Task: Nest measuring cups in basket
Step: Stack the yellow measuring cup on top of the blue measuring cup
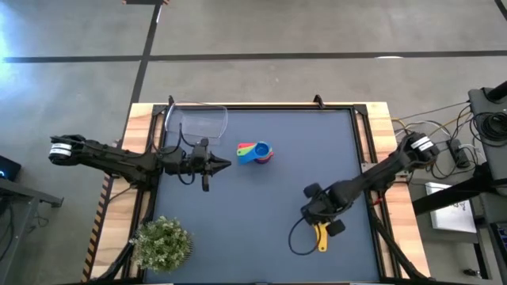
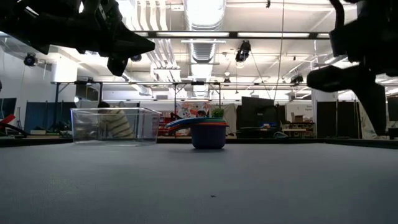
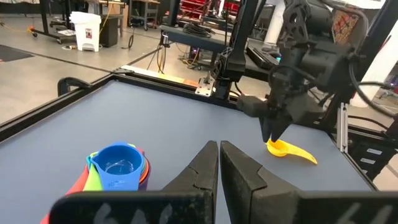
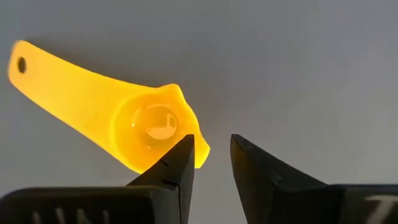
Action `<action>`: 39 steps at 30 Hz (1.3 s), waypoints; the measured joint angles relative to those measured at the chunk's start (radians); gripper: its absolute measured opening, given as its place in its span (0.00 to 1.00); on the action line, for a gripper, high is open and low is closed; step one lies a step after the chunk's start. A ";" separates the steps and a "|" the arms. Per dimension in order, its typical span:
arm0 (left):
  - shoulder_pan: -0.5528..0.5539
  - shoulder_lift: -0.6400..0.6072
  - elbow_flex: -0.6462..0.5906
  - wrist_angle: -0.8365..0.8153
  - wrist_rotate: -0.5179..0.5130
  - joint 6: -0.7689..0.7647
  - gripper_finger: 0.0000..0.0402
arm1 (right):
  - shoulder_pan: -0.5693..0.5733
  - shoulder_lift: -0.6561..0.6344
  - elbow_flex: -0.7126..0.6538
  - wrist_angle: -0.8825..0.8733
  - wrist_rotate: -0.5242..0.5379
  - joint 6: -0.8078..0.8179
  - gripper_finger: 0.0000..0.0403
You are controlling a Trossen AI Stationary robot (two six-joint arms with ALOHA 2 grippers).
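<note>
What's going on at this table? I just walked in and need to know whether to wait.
The right gripper is down over the yellow measuring cup near the table's right front, fingers apart around the bowl's rim, not yet closed on it. The other cups sit nested in a stack mid-table, blue one on top, outside the clear basket, which stands at the back left. The left gripper waits in front of the basket, left of the stack, fingers shut and holding nothing. A small plant sits at the front left corner.
</note>
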 joint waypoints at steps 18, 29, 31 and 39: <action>0.000 0.018 0.000 0.001 0.001 -0.002 0.00 | -0.003 0.106 0.002 0.024 0.053 -0.024 0.11; 0.000 0.075 -0.001 0.132 0.021 -0.006 0.00 | -0.100 0.053 0.070 0.108 0.211 0.236 0.03; 0.000 0.077 0.000 0.168 0.055 -0.005 0.00 | -0.140 0.048 0.081 0.162 0.236 0.276 0.02; 0.000 0.073 0.015 0.186 0.128 -0.005 0.00 | -0.424 0.002 0.125 0.433 0.206 0.163 0.02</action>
